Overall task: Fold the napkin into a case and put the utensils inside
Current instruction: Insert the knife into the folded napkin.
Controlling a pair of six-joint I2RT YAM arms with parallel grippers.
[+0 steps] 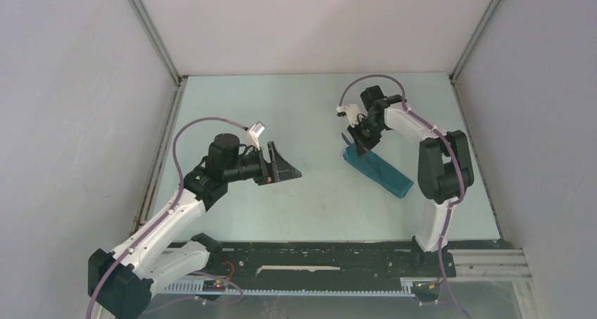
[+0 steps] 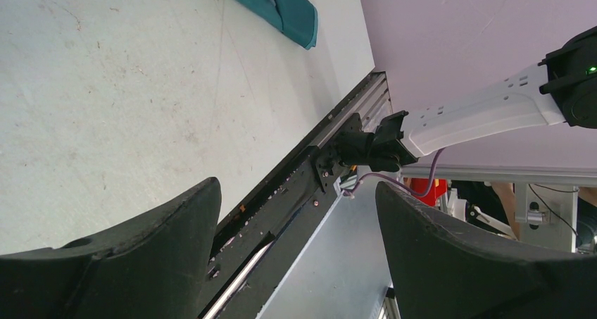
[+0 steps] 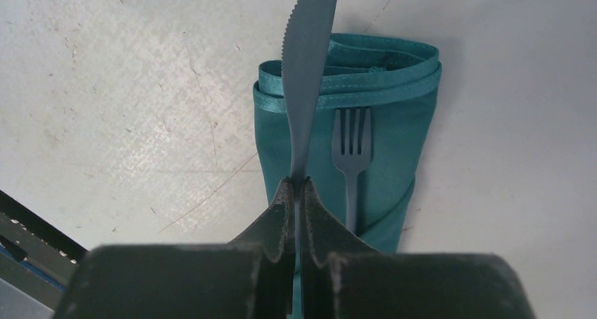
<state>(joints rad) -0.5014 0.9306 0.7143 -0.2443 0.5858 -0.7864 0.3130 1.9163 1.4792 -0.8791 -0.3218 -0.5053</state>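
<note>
Over case [image 3: 401, 143] | right end effector [image 3: 297, 185] clamped on knife [image 3: 306, 72] (fork [image 3: 350, 143] beside) | left end effector [image 2: 296, 189] apart

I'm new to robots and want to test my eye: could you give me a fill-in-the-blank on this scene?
The right end effector is shut on a ____. On the folded napkin lies a ____. The left end effector is ____ and holds nothing.
Missing: knife, fork, open.
</note>
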